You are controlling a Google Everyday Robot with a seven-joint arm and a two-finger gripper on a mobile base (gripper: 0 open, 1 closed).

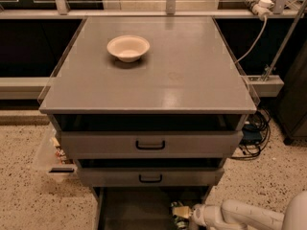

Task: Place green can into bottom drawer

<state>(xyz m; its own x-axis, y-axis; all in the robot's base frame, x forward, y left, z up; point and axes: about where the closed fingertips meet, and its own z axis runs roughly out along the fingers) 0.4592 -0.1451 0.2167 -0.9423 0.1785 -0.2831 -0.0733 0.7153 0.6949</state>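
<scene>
Bowl (128, 47) on the cabinet top (192, 80); green can (179, 212) seemingly in the bottom drawer (134, 210), gripper (188, 217) right of it.

A single camera gives the whole scene. It sits high in front of the cabinet (192, 80) and looks forward and steeply down, near enough that the grey top fills most of the width. The view takes in the bowl (128, 48), the two upper drawer fronts (150, 144) and speckled floor (29, 200) at either side. The bottom drawer (134, 210) is cut off by the lower edge. There the gripper (186, 215) comes in from the lower right, seemingly from the camera's own side, next to the green can (179, 212).
</scene>
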